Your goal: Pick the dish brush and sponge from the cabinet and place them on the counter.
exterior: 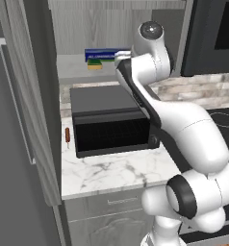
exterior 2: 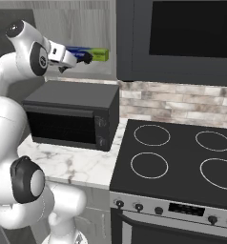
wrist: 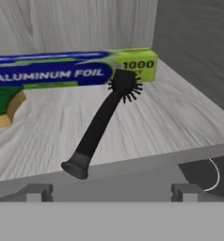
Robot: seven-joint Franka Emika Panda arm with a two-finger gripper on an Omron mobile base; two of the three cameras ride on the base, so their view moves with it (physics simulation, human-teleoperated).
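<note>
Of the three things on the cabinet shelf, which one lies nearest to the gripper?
The dish brush: its black handle end points toward the open gripper, while the foil box and sponge lie farther back.

A home kitchen (rendered): a black stovetop [exterior 2: 182, 157] with ring burners, a toaster oven [exterior: 111, 120] on the marble bench [exterior: 111, 173], a stone-tile backsplash [exterior 2: 182, 102], and a grey wood-grain cabinet [wrist: 76, 28] holding aluminium foil [wrist: 71, 70].
</note>
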